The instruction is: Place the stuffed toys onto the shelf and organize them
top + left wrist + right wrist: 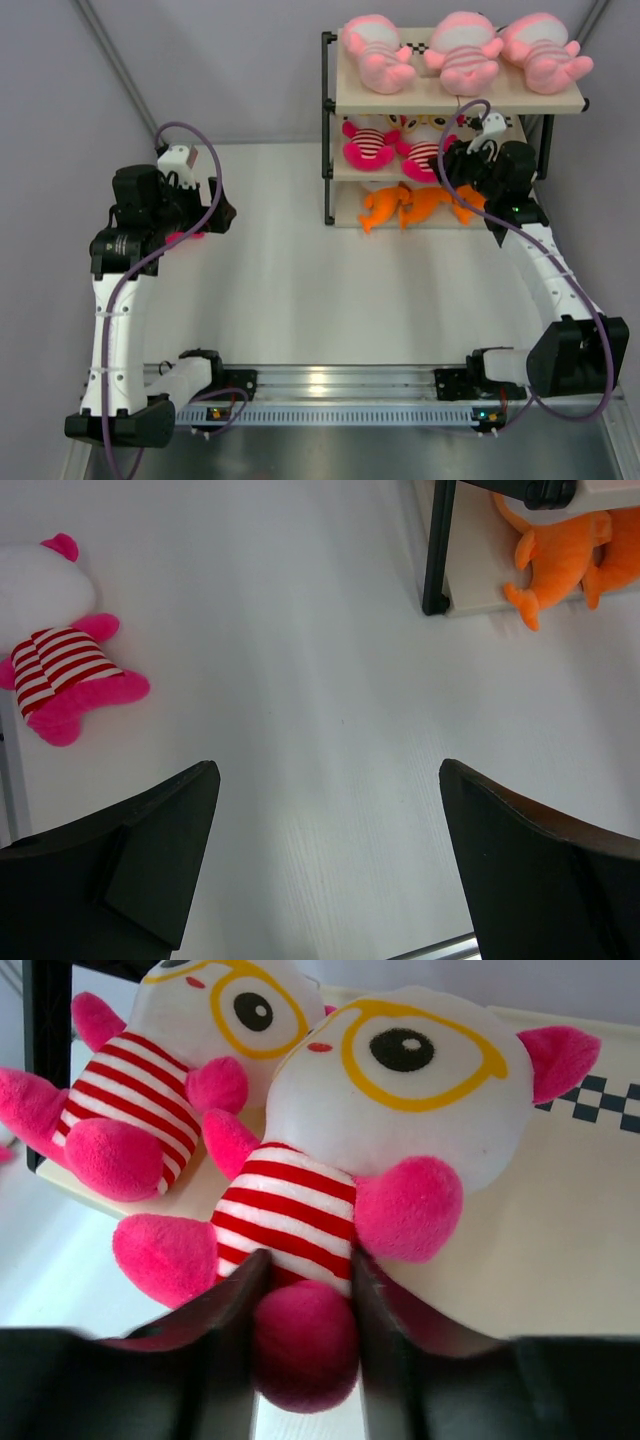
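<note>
- Right pincer point(308, 1260) nips a foot point(305, 1345) of the pink toy point(400, 1110) on the shelf point(560, 1230).
- Left pincer point(325, 770) gapes wide, empty.
- Toy likely light, soft, squashy; belly gives a surer hold.

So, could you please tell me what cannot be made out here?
- Top view: left arm hides most of the loose hot-pink toy.
- Top view: right arm covers some orange toys; count unclear.
- Right wrist view: right tool flanks a pink foot; grip unclear.
</note>
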You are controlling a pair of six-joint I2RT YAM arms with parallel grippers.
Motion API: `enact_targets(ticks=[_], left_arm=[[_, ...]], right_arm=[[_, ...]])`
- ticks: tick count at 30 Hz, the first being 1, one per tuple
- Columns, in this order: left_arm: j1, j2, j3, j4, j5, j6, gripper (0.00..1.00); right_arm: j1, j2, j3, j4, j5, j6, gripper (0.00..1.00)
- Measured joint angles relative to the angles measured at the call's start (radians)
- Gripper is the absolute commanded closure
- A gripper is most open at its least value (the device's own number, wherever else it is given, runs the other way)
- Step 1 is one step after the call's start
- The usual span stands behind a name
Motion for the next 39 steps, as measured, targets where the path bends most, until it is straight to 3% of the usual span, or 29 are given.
enact_targets(ticks=[6,19,23,25,29,34,39], left_arm=[[0.000,0.000,0.000,0.000,0.001,0.000,0.02],[0.000,0.013,0.009,0.000,0.028,0.014,0.02],[0.000,0.006,0.007,0.000,0.023,0.039,0.02],[0.000,-0.010,-0.010,-0.001,-0.003,0.069,0.02],[-0.001,-0.032,-0.062,0.002,-0.141,0.138,0.01],[0.037,-0.003,-0.174,0.005,-0.340,0.219,0.02],[0.116,0.060,-0.220,0.000,-0.389,0.252,0.02]], right_arm=[[0.000,-0.001,0.000,-0.002,0.057,-0.003,0.34],[0.001,-0.153,0.000,-0.129,0.114,-0.034,0.29],[0.008,-0.209,0.000,-0.168,0.119,-0.024,0.36],[0.015,-0.248,-0.011,-0.182,0.128,0.003,0.54],[0.040,-0.331,-0.069,-0.204,0.129,0.081,0.68],[0.066,-0.340,-0.127,-0.201,0.116,0.168,0.73],[0.067,-0.208,-0.131,-0.164,0.118,0.208,0.75]])
